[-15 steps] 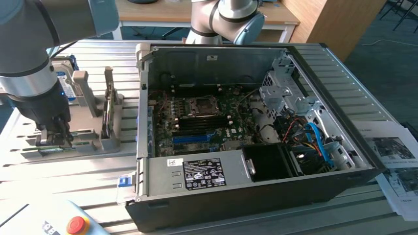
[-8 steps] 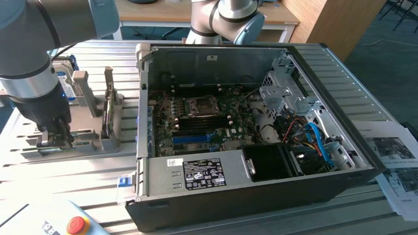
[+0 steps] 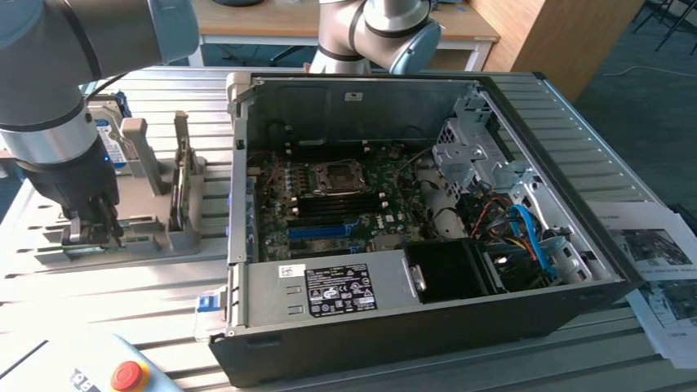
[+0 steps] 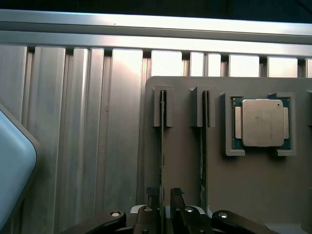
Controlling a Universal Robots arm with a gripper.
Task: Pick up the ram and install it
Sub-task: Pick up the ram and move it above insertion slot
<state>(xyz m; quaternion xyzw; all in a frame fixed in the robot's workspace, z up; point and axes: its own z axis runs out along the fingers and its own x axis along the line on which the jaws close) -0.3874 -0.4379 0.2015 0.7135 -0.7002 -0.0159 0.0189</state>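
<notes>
A grey robot arm (image 3: pixel 49 90) reaches down from the upper part of the exterior view's left. Its wrist is upright and its gripper (image 3: pixel 93 233) points straight down onto a grey holder (image 3: pixel 158 243) that sits on a slatted metal table (image 3: pixel 87 310).

From the wrist camera, the ram (image 4: pixel 162 146) is seen edge-on as a thin line. It stands upright in a narrow slot of the holder (image 4: pixel 181 161). The gripper (image 4: pixel 164 192) is low over it, with its two dark fingers (image 4: pixel 152 194) standing one on each side of the stick. The jaws are partly open, with a sliver of space visible beside the ram, so the stick is straddled but not clamped.

A second stick (image 4: pixel 203 146) stands just beside it in the neighbouring slot, parallel to the first. Further along the holder, a square processor chip (image 4: pixel 262 123) lies flat in its own recess.

In the exterior view a boxy drive (image 3: pixel 104 139) with a blue and white label stands upright close behind the wrist. An open computer case (image 3: pixel 436 327) lies on the table towards that view's right, well apart from the gripper, with its green circuit board (image 3: pixel 326 204) exposed. A red button (image 3: pixel 129 376) sits near the front edge, and papers (image 3: pixel 654 253) lie at the far right.
</notes>
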